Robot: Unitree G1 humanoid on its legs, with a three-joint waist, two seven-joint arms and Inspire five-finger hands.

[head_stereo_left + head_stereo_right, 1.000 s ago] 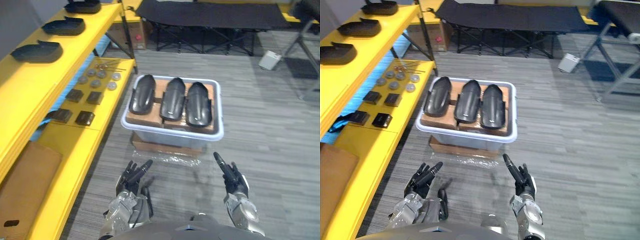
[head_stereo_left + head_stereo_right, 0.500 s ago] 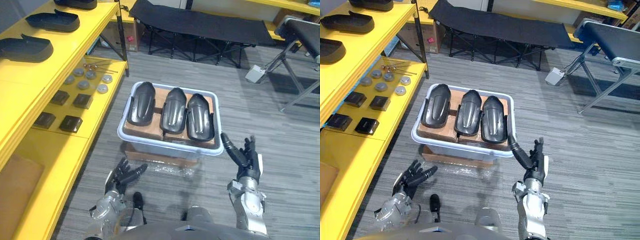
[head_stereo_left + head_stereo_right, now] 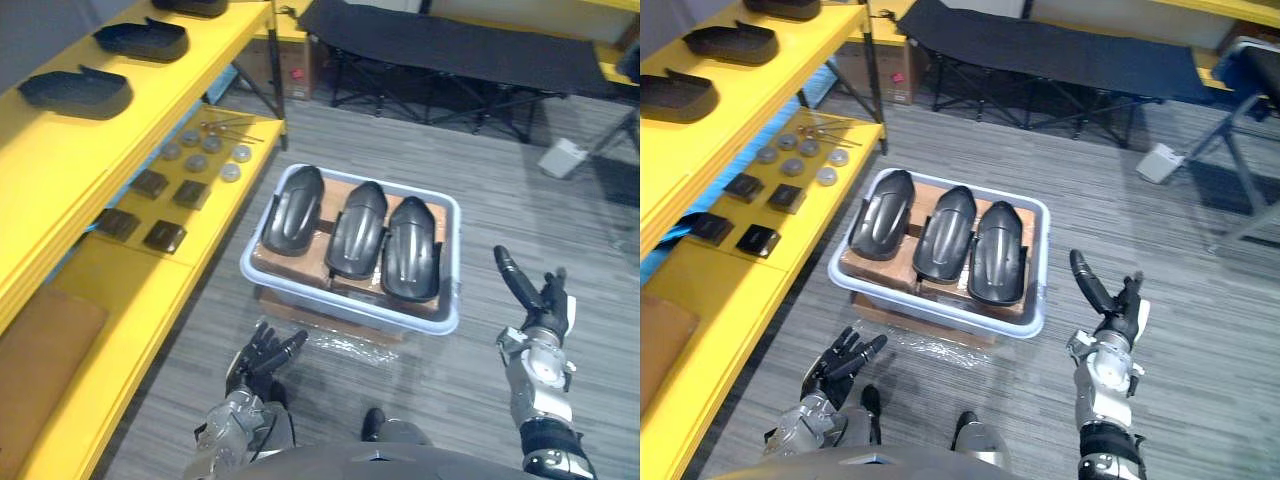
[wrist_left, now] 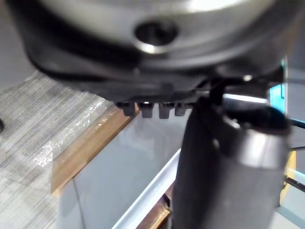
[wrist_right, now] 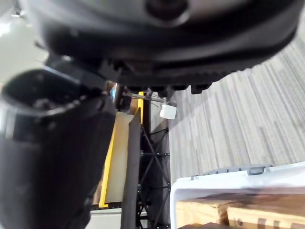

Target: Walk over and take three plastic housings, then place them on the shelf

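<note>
Resting in the tub (image 3: 456, 270), three housings (image 3: 358, 232) lie beyond left hand (image 3: 258, 362) and right hand (image 3: 540, 318), fingers (image 3: 510, 275) straight, empty.

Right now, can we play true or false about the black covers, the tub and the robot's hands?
1. Three black covers lie side by side in the tub. True.
2. The right hand holds a cover. False: it is open beside the tub and holds nothing.
3. The yellow shelf is on the robot's left. True.
4. The tub sits on the shelf. False: it sits on cardboard on the floor, next to the shelf.
5. The left hand is open. True.
</note>
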